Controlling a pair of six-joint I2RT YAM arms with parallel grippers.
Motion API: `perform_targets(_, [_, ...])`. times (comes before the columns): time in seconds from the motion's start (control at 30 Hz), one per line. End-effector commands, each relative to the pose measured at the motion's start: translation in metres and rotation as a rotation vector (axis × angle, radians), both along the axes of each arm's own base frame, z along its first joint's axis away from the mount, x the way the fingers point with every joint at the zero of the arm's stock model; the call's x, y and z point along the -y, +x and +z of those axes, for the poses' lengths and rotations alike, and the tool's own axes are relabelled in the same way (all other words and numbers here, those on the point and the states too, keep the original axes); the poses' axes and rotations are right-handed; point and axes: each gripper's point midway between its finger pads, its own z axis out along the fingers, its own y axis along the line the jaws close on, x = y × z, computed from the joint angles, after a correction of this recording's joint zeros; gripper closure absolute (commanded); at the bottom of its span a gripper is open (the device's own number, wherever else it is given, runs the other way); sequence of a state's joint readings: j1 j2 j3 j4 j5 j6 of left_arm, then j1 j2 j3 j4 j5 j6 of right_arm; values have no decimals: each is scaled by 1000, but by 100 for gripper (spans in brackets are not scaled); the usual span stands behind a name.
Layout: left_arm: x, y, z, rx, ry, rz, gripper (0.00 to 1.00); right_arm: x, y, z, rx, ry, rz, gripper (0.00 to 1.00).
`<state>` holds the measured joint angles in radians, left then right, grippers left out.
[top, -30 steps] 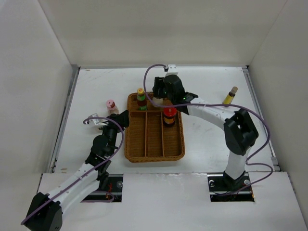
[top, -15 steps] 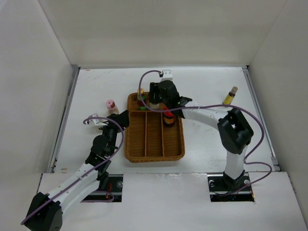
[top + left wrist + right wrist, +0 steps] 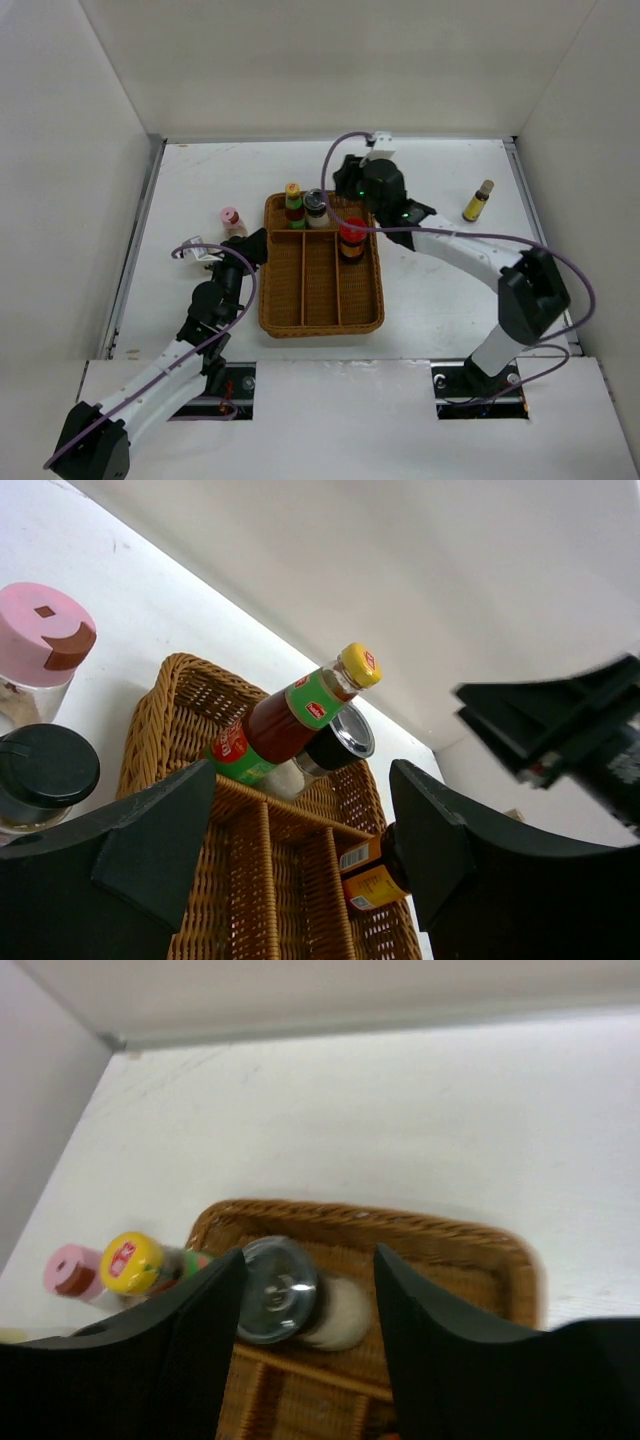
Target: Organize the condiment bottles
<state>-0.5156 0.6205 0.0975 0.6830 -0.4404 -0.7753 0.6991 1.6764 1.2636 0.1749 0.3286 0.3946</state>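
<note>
A brown wicker tray (image 3: 268,300) holds three condiment bottles: a yellow-capped sauce bottle (image 3: 293,203), a grey-capped jar of white powder (image 3: 316,207) beside it in the back row, and a red-capped jar (image 3: 351,240). My right gripper (image 3: 345,187) hovers open just behind and above the grey-capped jar (image 3: 278,1290), apart from it. A pink-capped jar (image 3: 231,220) stands on the table left of the tray. My left gripper (image 3: 258,243) is open and empty at the tray's left rim. A tan-capped yellow bottle (image 3: 478,200) stands far right.
In the left wrist view a black-capped jar (image 3: 45,770) stands close by the left finger, in front of the pink-capped jar (image 3: 40,630). White walls enclose the table on three sides. The tray's three long front compartments (image 3: 320,290) hold nothing but the red-capped jar.
The right gripper left the grey-capped jar in the tray's back row beside the yellow-capped bottle, then pulled back up and to the right. The left arm has not moved.
</note>
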Motion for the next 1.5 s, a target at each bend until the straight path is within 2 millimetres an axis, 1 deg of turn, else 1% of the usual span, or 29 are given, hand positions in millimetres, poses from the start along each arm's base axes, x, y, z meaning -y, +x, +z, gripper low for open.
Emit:
perform_targets(0.0, [2, -2, 12, 38, -28, -11, 30, 74, 12, 62, 138, 136, -171, 54])
perform_targets(0.07, [3, -3, 10, 35, -30, -16, 30, 133, 15, 66, 155, 134, -315, 72])
perform_targets(0.1, [4, -3, 11, 37, -31, -21, 30, 163, 13, 66, 161, 121, -395, 77])
perform_targets(0.17, [5, -3, 12, 38, -31, -27, 30, 228, 8, 62, 155, 77, -586, 77])
perform_targets(0.2, [6, -3, 12, 37, -31, -29, 30, 255, 6, 56, 135, 44, -666, 76])
perform_targets(0.27, [9, -3, 10, 33, -31, -38, 30, 298, 3, 44, 93, -14, -782, 71])
perform_targets(0.3, [10, -4, 10, 33, -32, -43, 30, 317, 2, 39, 78, -37, -829, 66])
perform_targets(0.33, [11, -4, 10, 31, -32, -46, 30, 332, 0, 34, 67, -48, -868, 59])
perform_targets(0.4, [11, -3, 9, 27, -29, -46, 30, 353, 1, 23, 39, -60, -915, 49])
perform_targets(0.43, [12, -3, 9, 26, -29, -48, 30, 363, 4, 17, 23, -78, -934, 46])
perform_targets(0.5, [13, -4, 9, 29, -31, -54, 30, 381, 9, 4, -17, -114, -967, 43])
perform_targets(0.6, [13, -4, 9, 27, -31, -52, 30, 388, 17, -12, -48, -135, -958, 40])
perform_targets(0.7, [14, -3, 9, 25, -29, -55, 30, 397, 24, -23, -72, -147, -963, 37])
perform_targets(0.8, [14, -3, 8, 22, -28, -54, 29, 395, 32, -33, -91, -130, -929, 37])
perform_targets(0.93, [16, -1, 6, 13, -22, -55, 29, 392, 39, -37, -96, -116, -909, 37])
perform_targets(1.07, [17, 0, 5, 15, -25, -60, 29, 391, 44, -41, -104, -129, -911, 41])
perform_targets(1.3, [14, 2, 5, 14, -24, -46, 29, 392, 47, -55, -132, -144, -912, 48])
perform_targets(1.37, [13, 1, 3, 11, -23, -46, 29, 392, 48, -59, -140, -151, -912, 52])
perform_targets(1.47, [13, 2, 4, 11, -23, -43, 29, 393, 46, -57, -134, -146, -919, 62])
